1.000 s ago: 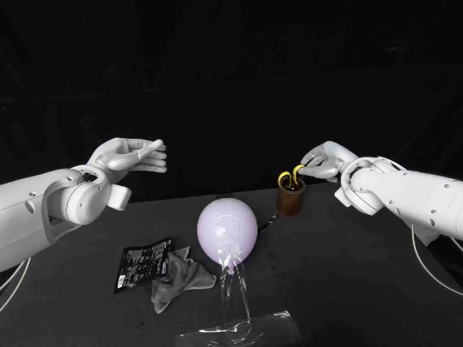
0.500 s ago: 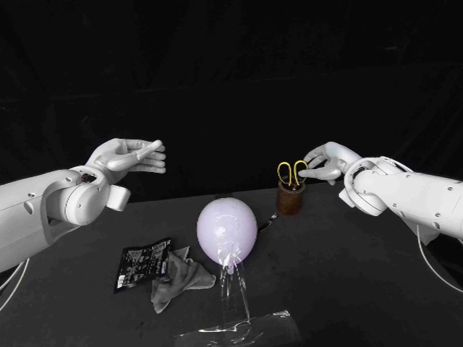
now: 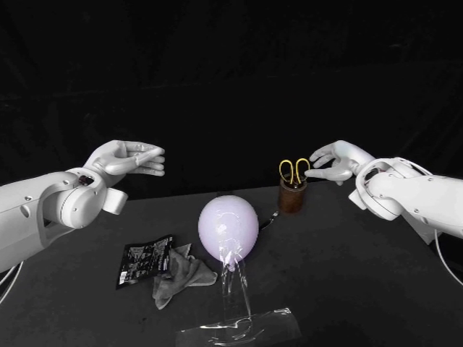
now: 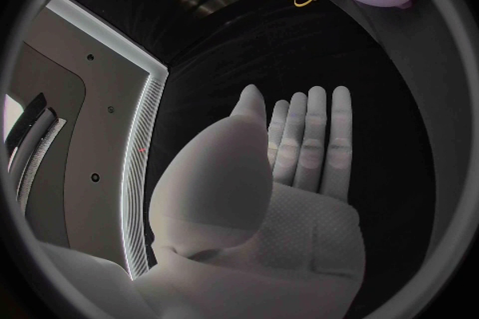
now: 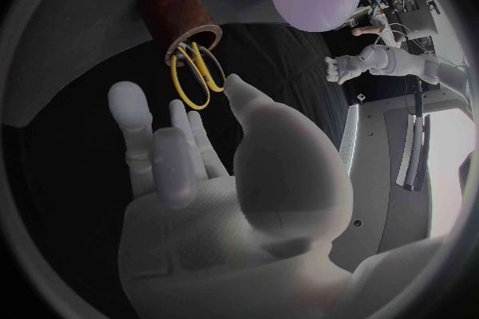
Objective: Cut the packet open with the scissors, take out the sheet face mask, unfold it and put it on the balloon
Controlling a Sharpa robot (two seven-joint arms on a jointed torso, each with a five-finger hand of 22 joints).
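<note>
Brown cup (image 3: pixel 291 199), standing on the black table (image 3: pixel 357 282) behind and to the right of the balloon (image 3: pixel 227 227) as the head view shows it, holds the scissors (image 3: pixel 293 171) blades-down; the yellow handle loops stand above its rim and the blades are hidden inside. The pale lilac balloon sits upright on a clear stand (image 3: pixel 238 329), whose stalk and base are transparent and hard to trace against the table. Between balloon and cup lies a small dark object (image 3: pixel 268 217) too small to identify. Left of the balloon and a little nearer the robot, the dark packet (image 3: pixel 143 262) lies flat; whether it has been cut cannot be told. A crumpled grey sheet (image 3: pixel 179 275) lies between packet and stand, overlapping the packet's near edge — whether this is the mask cannot be told. Right hand (image 3: pixel 336 160) hangs in the air above and right of the balloon, just beside the scissor handles, fingers partly curled and holding nothing; the right wrist view puts its thumb tip close to the loops, contact not discernible. Left hand (image 3: pixel 127 157) is raised well apart from the balloon, up and to its left, fingers extended side by side with the thumb set off, palm bare and holding nothing. Nothing stands between the left hand and the balloon.
</note>
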